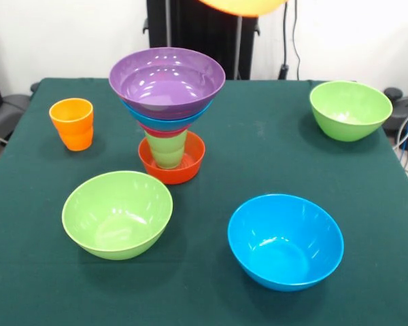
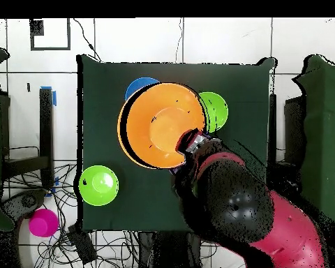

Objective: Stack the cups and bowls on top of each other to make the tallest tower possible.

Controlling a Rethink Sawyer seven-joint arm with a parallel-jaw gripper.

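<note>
The tower stands at the table's middle: a small red-orange bowl (image 1: 185, 170) at the base, a light green cup (image 1: 166, 148) in it, then pink, blue and a purple bowl (image 1: 166, 80) widening upward. An orange cup (image 1: 73, 123) stands alone to its left. The very large orange bowl (image 1: 243, 5) hangs high above the table at the picture's top edge. In the overhead view my gripper (image 2: 190, 145) holds this orange bowl (image 2: 160, 125) by its rim, and the bowl hides the tower beneath it.
Loose on the green table (image 1: 258, 156): a lime green bowl (image 1: 117, 214) front left, a blue bowl (image 1: 285, 241) front right, another lime green bowl (image 1: 350, 109) far right. A pink thing (image 2: 43, 222) lies off the table among cables.
</note>
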